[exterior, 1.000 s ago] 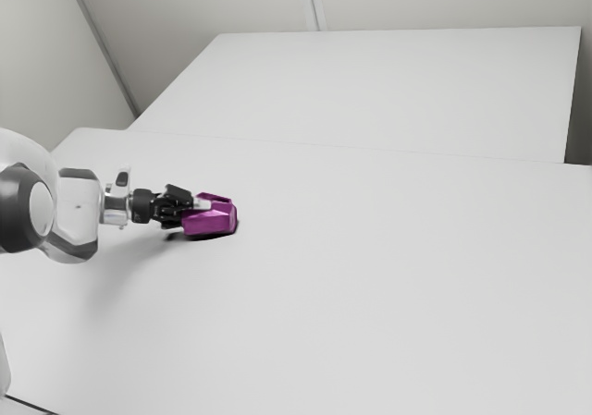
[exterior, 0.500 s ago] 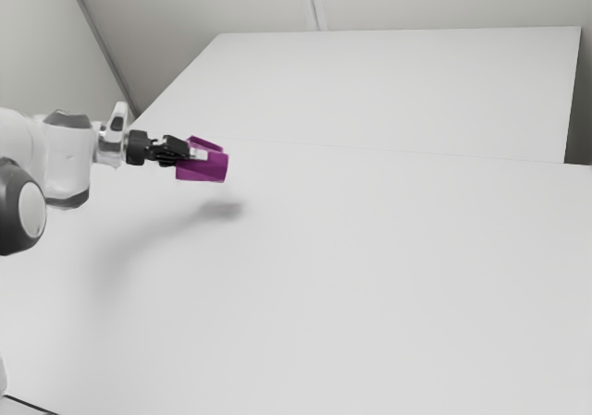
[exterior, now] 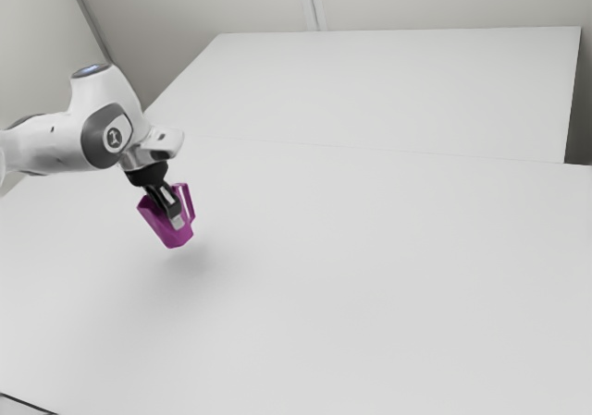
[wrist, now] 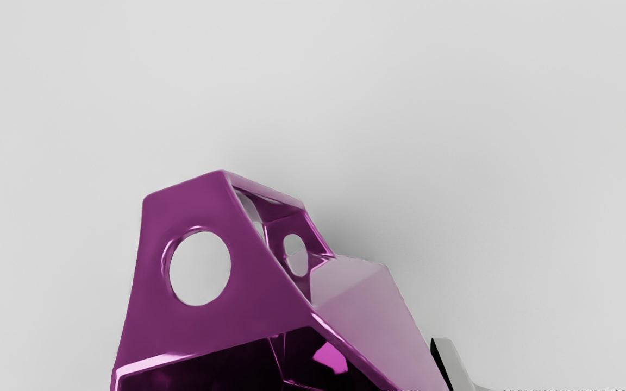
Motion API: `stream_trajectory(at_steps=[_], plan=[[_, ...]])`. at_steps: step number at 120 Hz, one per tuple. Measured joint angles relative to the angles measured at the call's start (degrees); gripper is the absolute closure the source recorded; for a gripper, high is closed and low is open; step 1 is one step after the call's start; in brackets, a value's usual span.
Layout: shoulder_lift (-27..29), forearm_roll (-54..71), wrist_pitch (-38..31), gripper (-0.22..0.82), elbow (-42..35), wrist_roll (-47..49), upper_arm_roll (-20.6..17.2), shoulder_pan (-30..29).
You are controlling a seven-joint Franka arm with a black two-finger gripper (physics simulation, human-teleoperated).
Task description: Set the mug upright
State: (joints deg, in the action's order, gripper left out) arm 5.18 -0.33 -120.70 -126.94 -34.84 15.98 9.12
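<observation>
My gripper (exterior: pixel 176 219) points steeply down in the exterior view, shut on the purple mug (exterior: pixel 161 223). The mug hangs above the table, somewhat tilted, its opening toward my hand and its base low; its handle is on the exterior view's right side. In the wrist view the faceted mug (wrist: pixel 258 293) shows its handle with round holes and part of its dark inside. One fingertip (wrist: pixel 450 363) rests beside the mug's wall there; the other finger is hidden.
The white table (exterior: pixel 370 276) spreads under the mug, with a soft shadow below it. A second white surface (exterior: pixel 388 91) lies behind, near the pale walls.
My hand has lifted the mug off the table, then swung from level to pointing down, bringing it lower and toward the exterior view's left. The mug has turned from lying sideways to nearly upright.
</observation>
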Motion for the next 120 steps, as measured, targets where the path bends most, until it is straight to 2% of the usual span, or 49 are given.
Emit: stream_trajectory(at_steps=[14, 28, 65, 73, 86, 95, 107, 120], plan=[[2.4, 5.4, -3.9, 0.78, -5.7, 8.3, -1.7, 1.7], [3.3, 9.3, -6.8, 0.78, -8.0, 16.1, -2.3, 3.4], [-2.6, 11.4, -14.9, 0.77, -8.4, 31.2, -2.5, 3.2], [-3.3, 11.1, -15.9, 0.68, -8.4, 33.4, -2.5, 3.2], [-3.8, 10.6, -16.9, 0.44, -8.4, 36.3, -2.4, 3.3], [-3.9, 10.4, -17.3, 0.31, -8.4, 38.1, -2.4, 3.3], [-3.9, 10.2, -17.7, 0.2, -8.4, 40.1, -2.4, 3.4], [-2.9, 10.1, -17.8, 0.13, -8.3, 41.9, -2.4, 3.4]])
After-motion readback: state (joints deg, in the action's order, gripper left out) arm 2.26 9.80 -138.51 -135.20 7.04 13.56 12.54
